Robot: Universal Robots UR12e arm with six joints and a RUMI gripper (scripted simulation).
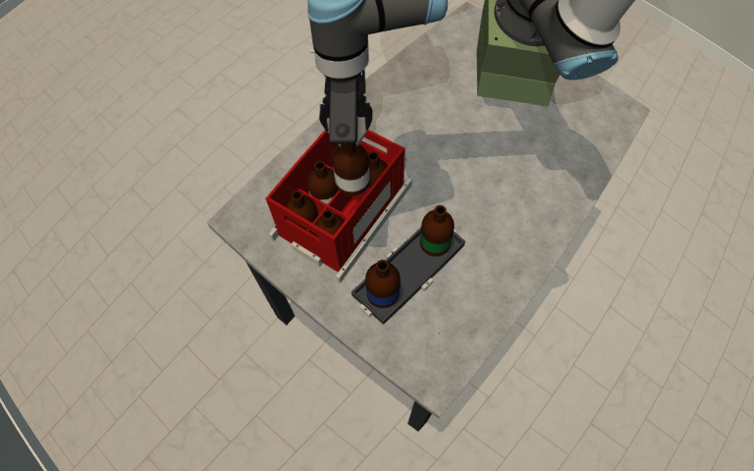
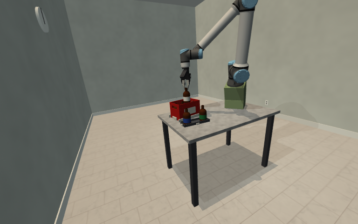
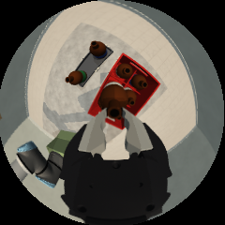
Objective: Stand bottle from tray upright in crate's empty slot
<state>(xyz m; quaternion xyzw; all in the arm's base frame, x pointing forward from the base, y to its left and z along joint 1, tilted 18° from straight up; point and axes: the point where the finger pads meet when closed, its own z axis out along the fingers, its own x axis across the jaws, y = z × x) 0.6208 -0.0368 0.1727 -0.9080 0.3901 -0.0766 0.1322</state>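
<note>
We see the gripper (image 2: 185,82) clamped on the neck of the white-banded bottle (image 2: 186,95), which hangs upright directly beneath it. The bottle's long axis runs vertical, its base just above the crate (image 2: 175,106); we judge the empty slot lies straight below.

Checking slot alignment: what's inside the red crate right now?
The red crate shows four brown bottle tops in its cells. The gripper holds the white-banded bottle by the neck above the crate; that bottle hides the cell below it, so the empty slot cannot be seen.
</note>
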